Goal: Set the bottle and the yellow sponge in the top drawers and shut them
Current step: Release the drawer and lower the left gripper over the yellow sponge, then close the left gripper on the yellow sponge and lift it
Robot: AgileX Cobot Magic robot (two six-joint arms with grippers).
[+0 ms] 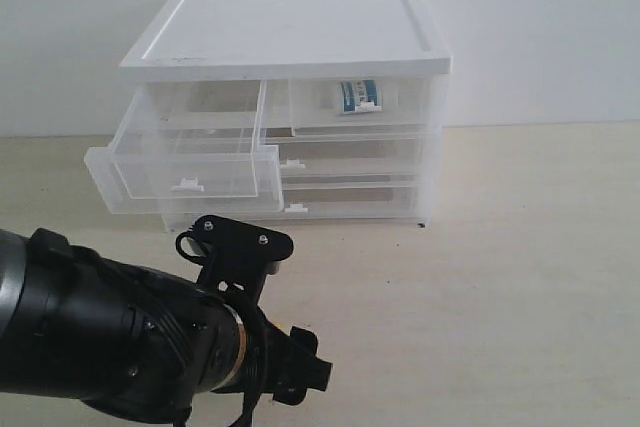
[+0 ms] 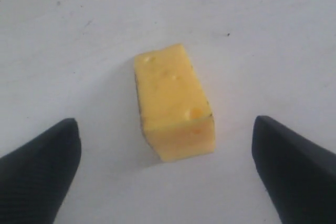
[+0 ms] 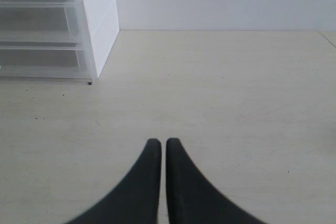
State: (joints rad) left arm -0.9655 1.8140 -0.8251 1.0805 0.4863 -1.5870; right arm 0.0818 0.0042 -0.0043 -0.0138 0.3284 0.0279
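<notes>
Wide-open jaws of the left gripper flank the yellow sponge, which lies untouched on the bench. It seems light, soft foam: pinch its long sides gently. Right gripper jaws are pressed together, empty. Upper centre of the exterior frame, the bottle lies in the closed right top drawer; the left top drawer stands open.

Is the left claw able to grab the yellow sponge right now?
Probably yes. The left gripper is open, the yellow sponge lies on the bare table between its fingers, and nothing blocks the way.
</notes>
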